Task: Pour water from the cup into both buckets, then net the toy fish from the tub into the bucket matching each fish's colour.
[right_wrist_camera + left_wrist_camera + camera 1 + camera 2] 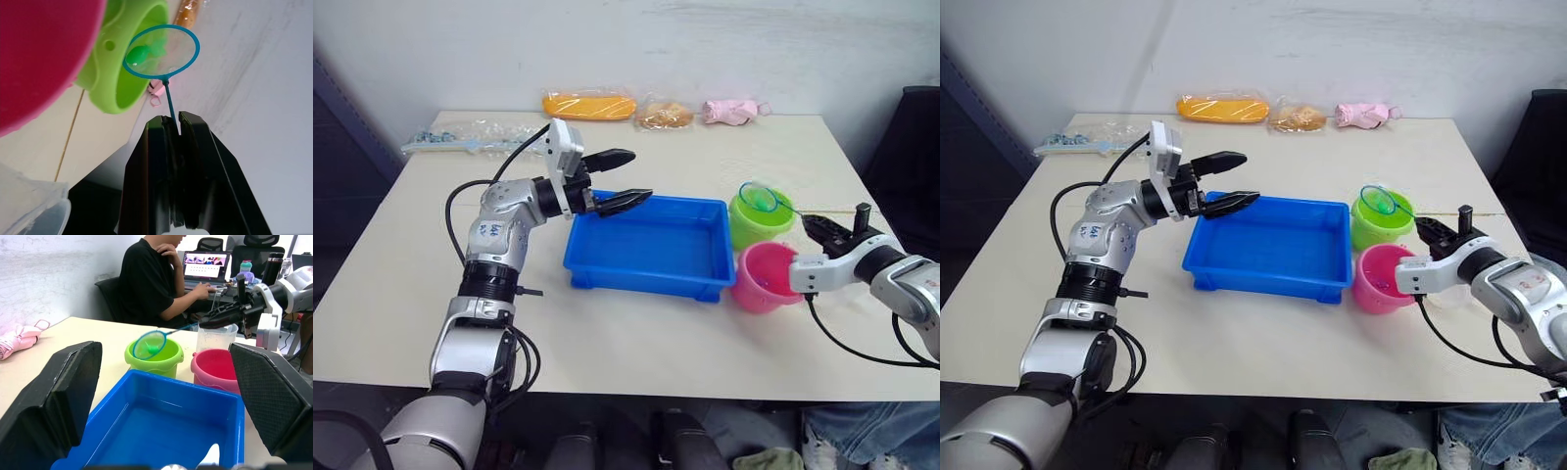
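Right claw (171,128) is pinching the net (161,52), hovering a green fish (138,53) over the green bucket (761,217); left claw (619,179) is hanging spread.

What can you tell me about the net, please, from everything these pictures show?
The net is a small round hoop with a blue rim, sheer mesh and a thin straight handle. The right gripper is shut on the handle. The hoop hangs over the mouth of the green bucket, carrying a small green fish in its mesh.
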{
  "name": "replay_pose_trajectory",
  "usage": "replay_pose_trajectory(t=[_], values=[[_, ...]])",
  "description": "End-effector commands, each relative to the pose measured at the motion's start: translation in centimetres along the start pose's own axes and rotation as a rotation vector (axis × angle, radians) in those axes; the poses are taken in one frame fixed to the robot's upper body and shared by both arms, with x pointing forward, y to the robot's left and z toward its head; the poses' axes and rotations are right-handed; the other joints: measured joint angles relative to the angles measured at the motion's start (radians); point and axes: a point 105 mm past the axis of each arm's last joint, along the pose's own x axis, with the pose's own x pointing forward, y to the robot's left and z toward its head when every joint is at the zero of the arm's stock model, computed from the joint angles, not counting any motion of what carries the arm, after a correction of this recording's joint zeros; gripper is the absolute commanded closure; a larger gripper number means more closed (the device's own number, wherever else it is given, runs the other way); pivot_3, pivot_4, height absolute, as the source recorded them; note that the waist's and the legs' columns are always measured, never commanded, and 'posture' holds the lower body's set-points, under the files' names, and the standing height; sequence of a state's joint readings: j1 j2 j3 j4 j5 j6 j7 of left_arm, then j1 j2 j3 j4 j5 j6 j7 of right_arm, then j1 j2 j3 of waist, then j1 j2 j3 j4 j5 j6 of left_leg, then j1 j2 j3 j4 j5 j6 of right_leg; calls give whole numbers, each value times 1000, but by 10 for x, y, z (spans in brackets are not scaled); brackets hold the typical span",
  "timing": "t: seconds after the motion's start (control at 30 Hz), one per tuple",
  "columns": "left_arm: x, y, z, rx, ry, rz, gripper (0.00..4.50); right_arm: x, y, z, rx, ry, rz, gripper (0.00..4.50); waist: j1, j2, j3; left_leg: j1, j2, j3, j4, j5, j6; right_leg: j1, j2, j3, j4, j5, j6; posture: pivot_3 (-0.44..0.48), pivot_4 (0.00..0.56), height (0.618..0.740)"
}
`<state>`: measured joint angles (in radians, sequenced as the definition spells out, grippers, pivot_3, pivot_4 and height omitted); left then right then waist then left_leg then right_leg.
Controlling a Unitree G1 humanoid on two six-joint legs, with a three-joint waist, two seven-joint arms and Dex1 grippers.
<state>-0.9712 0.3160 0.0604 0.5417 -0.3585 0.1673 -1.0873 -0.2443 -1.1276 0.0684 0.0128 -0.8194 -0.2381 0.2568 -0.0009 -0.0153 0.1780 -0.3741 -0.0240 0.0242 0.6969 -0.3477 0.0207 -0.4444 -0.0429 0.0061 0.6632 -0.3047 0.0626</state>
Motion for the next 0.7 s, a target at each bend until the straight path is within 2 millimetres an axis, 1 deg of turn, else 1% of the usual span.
replay_pose_trajectory(t=[0.03,0.23,0.4,0.43,0.47,0.5,0.57,0.6,0.67,0.7], values=[[2,0,9,26,-43,-7,17,-2,-15,-10,-49,36,-43,4500,0,0,0,0,0,0,0,0,0,0,0,0,0,0,0,0,150,740],[2,0,8,30,-57,1,17,-5,-8,-13,-85,47,-42,4500,0,0,0,0,0,0,0,0,0,0,0,0,0,0,0,0,150,740],[3,-2,10,43,-67,-7,17,-9,-1,-15,-44,69,-62,4500,1,0,0,0,0,0,0,0,0,0,0,0,0,0,0,0,150,740],[1,-2,9,40,-63,-9,17,-11,-8,-17,15,79,-100,4500,0,0,0,0,0,0,0,0,0,0,0,0,0,0,0,0,150,740],[-1,-1,9,37,-58,-11,17,-14,-16,-22,120,102,-148,4500,0,0,0,0,0,0,0,0,0,0,0,0,1,0,0,0,150,740],[-4,-1,8,33,-52,-15,17,-17,-25,-26,190,116,-194,4500,-1,0,0,0,0,0,0,0,0,0,0,0,1,0,0,0,150,740],[-12,-2,9,23,-53,-34,17,-23,-39,-28,317,98,-250,4500,-3,0,0,1,0,1,0,0,0,0,1,1,2,0,0,0,150,740],[-17,-4,11,15,-65,-54,17,-26,-46,-33,397,108,-286,4500,-3,0,0,1,0,1,0,0,0,0,1,1,2,0,0,0,150,740],[-32,-11,18,-28,-95,-127,17,-28,-60,-36,661,54,-323,4500,-7,0,0,2,1,1,0,0,-1,0,1,1,2,0,0,0,150,740],[-36,-13,20,-42,-101,-148,17,-29,-63,-35,735,25,-326,4500,-10,0,0,2,2,1,0,0,-1,1,2,1,2,0,0,0,150,740]])
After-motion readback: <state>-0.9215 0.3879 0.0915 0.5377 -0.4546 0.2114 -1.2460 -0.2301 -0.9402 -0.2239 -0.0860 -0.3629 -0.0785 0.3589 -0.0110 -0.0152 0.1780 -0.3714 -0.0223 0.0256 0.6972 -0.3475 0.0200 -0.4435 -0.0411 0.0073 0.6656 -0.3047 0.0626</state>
